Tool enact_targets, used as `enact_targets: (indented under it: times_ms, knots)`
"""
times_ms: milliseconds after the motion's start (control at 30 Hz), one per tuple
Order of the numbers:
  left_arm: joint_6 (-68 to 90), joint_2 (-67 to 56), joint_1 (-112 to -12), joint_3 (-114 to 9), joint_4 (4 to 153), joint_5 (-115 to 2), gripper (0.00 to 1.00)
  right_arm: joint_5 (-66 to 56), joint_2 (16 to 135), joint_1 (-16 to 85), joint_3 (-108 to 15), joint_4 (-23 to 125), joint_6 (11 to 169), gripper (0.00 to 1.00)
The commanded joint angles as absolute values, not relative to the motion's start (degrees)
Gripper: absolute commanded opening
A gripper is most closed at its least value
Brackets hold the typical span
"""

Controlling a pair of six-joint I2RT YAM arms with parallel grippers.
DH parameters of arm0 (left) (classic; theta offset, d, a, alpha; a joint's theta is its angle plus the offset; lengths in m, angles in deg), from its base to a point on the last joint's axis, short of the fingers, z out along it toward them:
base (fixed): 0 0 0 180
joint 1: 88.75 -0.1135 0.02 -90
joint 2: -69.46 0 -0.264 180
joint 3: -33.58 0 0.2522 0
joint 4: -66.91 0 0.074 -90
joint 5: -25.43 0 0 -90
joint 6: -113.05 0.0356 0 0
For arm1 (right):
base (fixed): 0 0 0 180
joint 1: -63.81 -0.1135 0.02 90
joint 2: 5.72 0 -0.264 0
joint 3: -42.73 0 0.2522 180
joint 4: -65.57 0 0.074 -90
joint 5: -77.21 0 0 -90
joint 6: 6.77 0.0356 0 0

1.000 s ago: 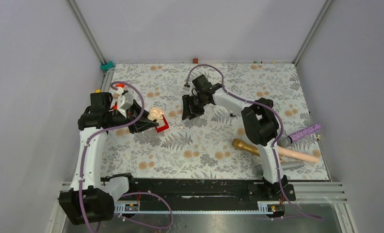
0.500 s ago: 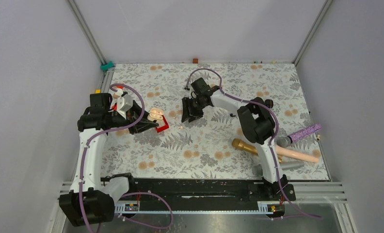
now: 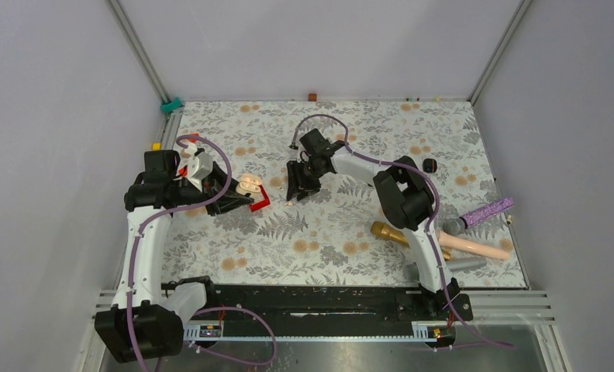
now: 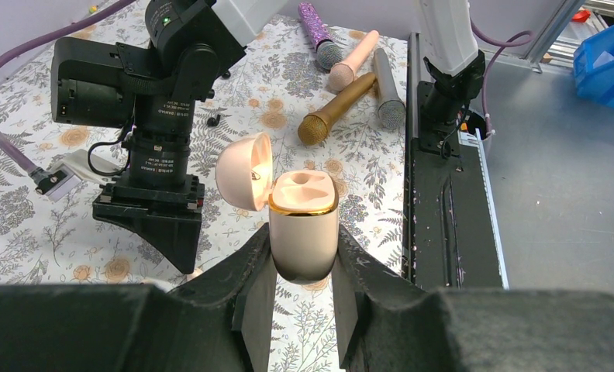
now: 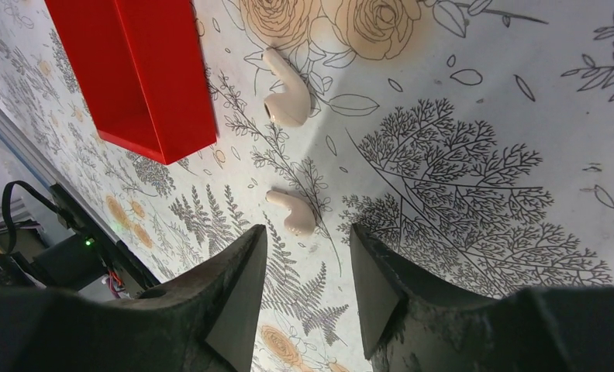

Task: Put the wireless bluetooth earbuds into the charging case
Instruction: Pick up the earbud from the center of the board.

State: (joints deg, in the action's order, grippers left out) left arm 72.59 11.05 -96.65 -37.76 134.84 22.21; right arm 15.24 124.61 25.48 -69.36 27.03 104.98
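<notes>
The wireless bluetooth earbuds (image 5: 292, 211) in view are two pale buds lying loose on the floral worktop (image 5: 482, 116), neither one gripped. The right pincer (image 5: 308, 236) stands with its jaws parted and nothing between them. One pale bud lies just beyond the fingertips, in line with the gap; whether the fingertips touch the worktop cannot be told. The second pale bud lies farther out on the same side, near the long edge of the red box (image 5: 133, 70), apart from it. In the top view the right pincer points down at the worktop just beside the red box, with the right arm stretched leftward across the centre. The left pincer (image 4: 302, 244) is closed on the charging case (image 4: 304, 225), one finger pressed against each side of its pale pink body. The case is held upright, clear of the worktop. Its lid (image 4: 243, 172) is swung open to the side, and the two moulded recesses under the gold rim face up. Beyond the case, the left wrist view shows the right arm's wrist. Farther out lie a gold microphone (image 4: 335, 116), a pink microphone (image 4: 354, 60), a grey microphone (image 4: 385, 89) and a purple glitter microphone (image 4: 319, 35), grouped at the right side of the worktop.
</notes>
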Motion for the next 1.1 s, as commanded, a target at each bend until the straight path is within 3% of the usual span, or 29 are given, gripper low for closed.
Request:
enact_targets:
  times_ms: [0,467,800,1067]
  knots:
    - [74.45,11.72,-97.12,-37.58,133.75,27.96,0.00,15.78,125.99,24.79,-71.88,26.56,105.54,0.51]
    - [74.72,12.11,-97.23,-37.40,133.73,28.24,0.00,13.60,126.45,23.26,-72.37,25.10,103.81,0.48]
    - [74.79,11.89,-97.36,-37.32,133.71,28.42,0.00,12.09,126.76,22.86,-73.63,23.27,102.80,0.38]
    - [74.81,11.89,-97.50,-37.35,133.68,28.49,0.00,10.72,127.16,22.34,-74.63,21.99,102.46,0.37]
